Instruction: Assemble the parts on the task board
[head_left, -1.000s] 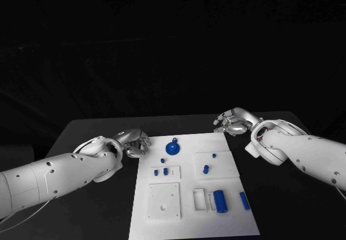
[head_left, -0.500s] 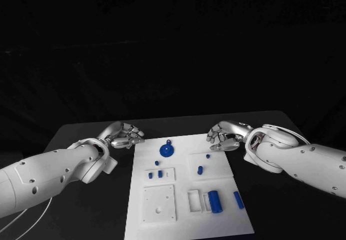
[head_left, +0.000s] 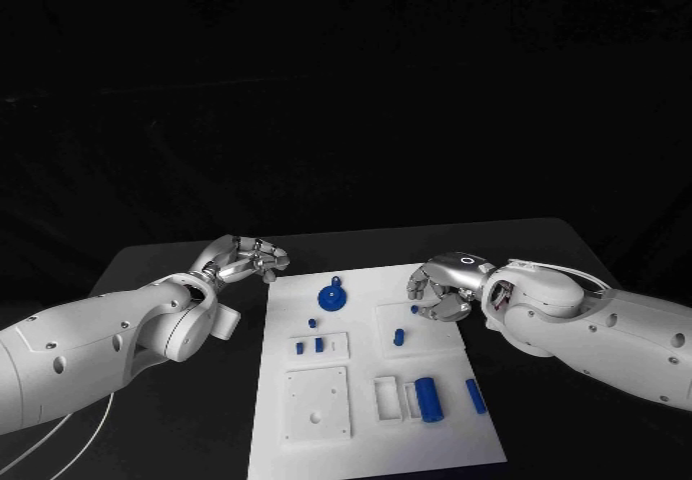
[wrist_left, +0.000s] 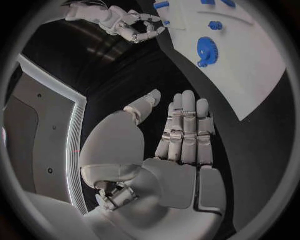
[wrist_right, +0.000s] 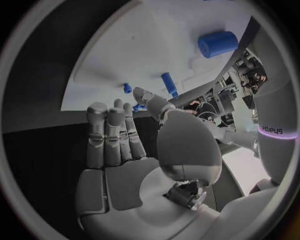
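Note:
The white task board lies in the middle of the black table. On it are a blue gear at the far end, small blue pegs, another small piece, a blue cylinder and a blue bar. My left hand hovers off the board's far left corner and holds nothing; the left wrist view shows its fingers straight. My right hand hangs over the board's far right edge, empty, its fingers curled. The gear and cylinder also appear in the wrist views.
Raised white blocks with recesses stand on the board: a square one near the front left and a narrow frame beside the cylinder. Bare black table lies on both sides of the board.
My right hand has come in from beyond the board's far right corner to over its right edge. My left hand has lifted away from the left edge toward the far corner.

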